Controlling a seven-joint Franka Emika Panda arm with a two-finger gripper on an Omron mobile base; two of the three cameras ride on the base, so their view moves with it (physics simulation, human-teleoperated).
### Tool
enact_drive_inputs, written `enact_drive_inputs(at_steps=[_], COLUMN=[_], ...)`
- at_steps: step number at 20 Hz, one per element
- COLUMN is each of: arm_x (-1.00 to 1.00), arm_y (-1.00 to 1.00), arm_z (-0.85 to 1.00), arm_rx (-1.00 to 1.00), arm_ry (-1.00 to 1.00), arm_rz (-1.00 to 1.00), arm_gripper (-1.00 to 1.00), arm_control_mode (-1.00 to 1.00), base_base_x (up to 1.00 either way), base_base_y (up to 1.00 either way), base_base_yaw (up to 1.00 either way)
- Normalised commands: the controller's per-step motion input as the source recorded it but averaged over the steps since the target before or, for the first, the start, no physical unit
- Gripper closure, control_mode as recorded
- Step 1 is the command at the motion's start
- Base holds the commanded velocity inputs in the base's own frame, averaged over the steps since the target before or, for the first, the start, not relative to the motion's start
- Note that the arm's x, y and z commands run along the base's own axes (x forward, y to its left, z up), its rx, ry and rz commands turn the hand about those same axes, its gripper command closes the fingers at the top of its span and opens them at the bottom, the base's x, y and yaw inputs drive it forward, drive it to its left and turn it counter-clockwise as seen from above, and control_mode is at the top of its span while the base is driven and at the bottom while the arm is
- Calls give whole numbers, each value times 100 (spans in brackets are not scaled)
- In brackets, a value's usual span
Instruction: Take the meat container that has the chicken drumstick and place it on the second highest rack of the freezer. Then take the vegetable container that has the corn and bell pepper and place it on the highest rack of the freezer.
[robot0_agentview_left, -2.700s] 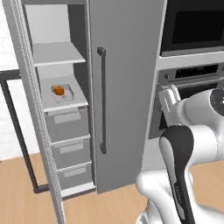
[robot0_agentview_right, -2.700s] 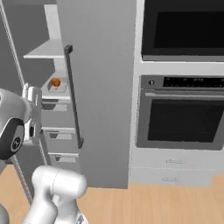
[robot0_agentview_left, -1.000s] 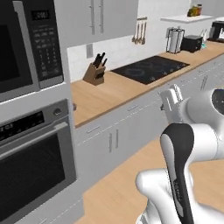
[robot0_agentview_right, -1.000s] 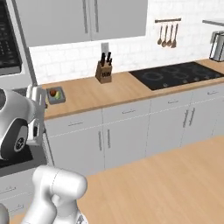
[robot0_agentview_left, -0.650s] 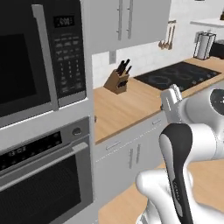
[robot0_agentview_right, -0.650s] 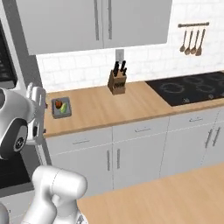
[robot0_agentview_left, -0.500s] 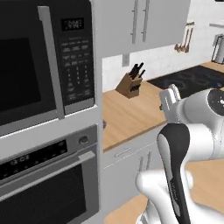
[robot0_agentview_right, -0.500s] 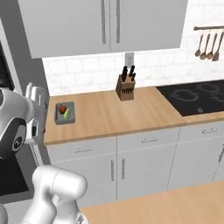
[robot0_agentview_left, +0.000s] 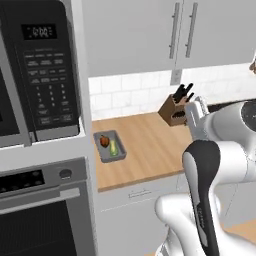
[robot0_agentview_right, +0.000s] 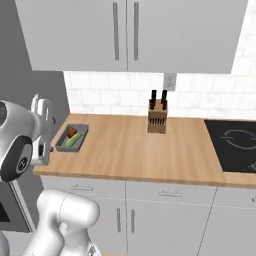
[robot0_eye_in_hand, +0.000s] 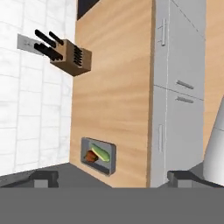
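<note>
The vegetable container (robot0_agentview_left: 110, 146) is a shallow grey tray at the left end of the wooden counter, beside the oven tower. In it lie the yellow-green corn (robot0_agentview_left: 114, 147) and the dark red bell pepper (robot0_agentview_left: 104, 141). From the right side the container (robot0_agentview_right: 73, 137) shows just beyond my raised hand. My gripper (robot0_eye_in_hand: 113, 177) is open, with nothing between its tips, and hangs well above and in front of the container (robot0_eye_in_hand: 99, 156), corn (robot0_eye_in_hand: 101, 152) and pepper (robot0_eye_in_hand: 90, 156). The freezer and the meat container with the chicken drumstick are out of view.
A knife block (robot0_agentview_right: 157, 117) stands at the back of the wooden counter (robot0_agentview_right: 150, 152), and a black cooktop (robot0_agentview_right: 235, 137) lies at its right end. A microwave over a wall oven (robot0_agentview_left: 42, 95) borders the tray's left side. Grey wall cabinets (robot0_agentview_right: 125, 35) hang above.
The base has swung from the freezer past the ovens to the counter, so the whole scene shifted. The vegetable container came into view. The gripper stayed open.
</note>
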Motion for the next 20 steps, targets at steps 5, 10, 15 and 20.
enact_drive_inputs(at_steps=[5,10,15,20], arm_x=[23,94,100,71], arm_y=[12,17,29,22], arm_z=[-37,-100,-98,-80], arm_rx=[2,0,-6,-11], arm_ry=[3,19,9,5], arm_rz=[22,54,29,9], arm_gripper=[-100,-100,-100,-100], arm_control_mode=[-100,-100,-100,-100], base_base_x=[32,0,0,0], base_base_y=[-4,0,0,0], base_base_yaw=[29,0,0,0])
